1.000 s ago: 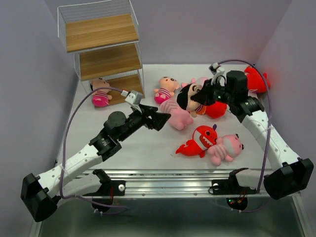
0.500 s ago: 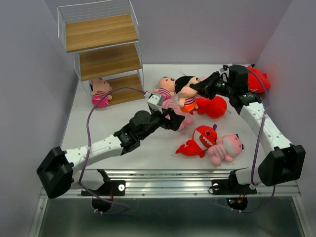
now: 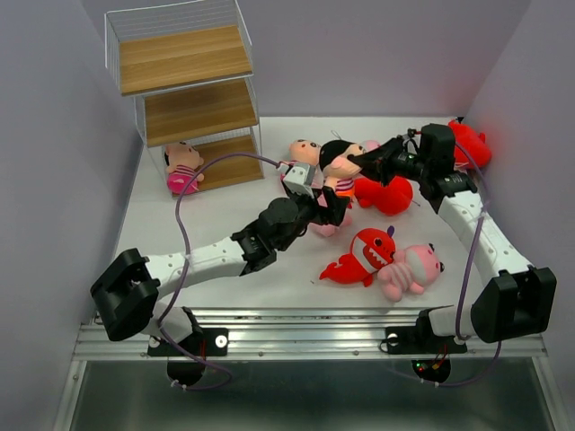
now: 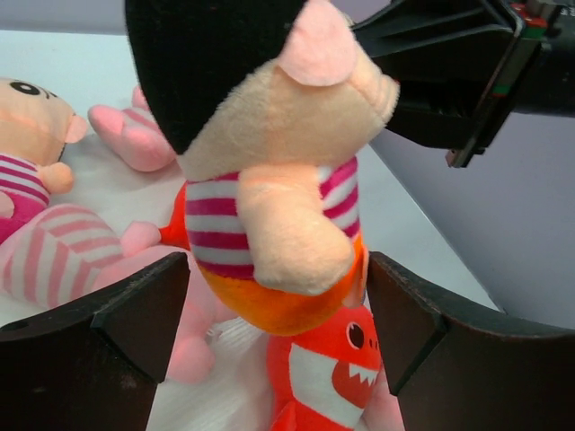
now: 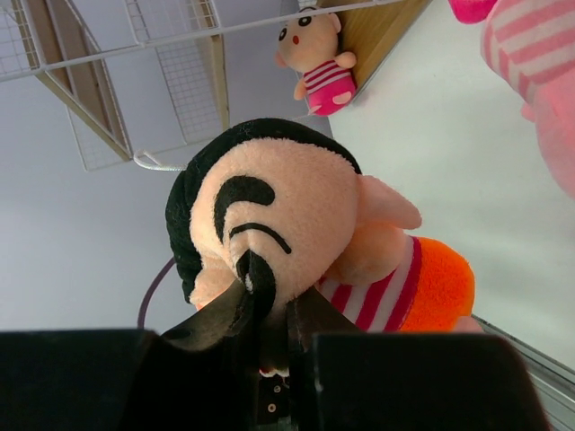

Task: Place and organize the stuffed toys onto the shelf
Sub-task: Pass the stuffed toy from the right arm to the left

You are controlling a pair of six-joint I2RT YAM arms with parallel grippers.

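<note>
Left hand (image 3: 333, 205): open wide, one finger each side of the hanging doll (image 3: 336, 164), level with its striped body, not closed on it.
Near right: red shark (image 3: 364, 254) and pink animal (image 3: 410, 269) lie touching on the tabletop (image 3: 148, 215).
Doll: held off the tabletop mid-scene, above a second shark (image 3: 388, 194).
Right hand (image 3: 367, 162): closed on the doll's face, holding it up.
Far middle: second doll (image 3: 301, 154) on the tabletop.
Far left: third doll (image 3: 183, 167) at the foot of the shelf (image 3: 184, 85).
</note>
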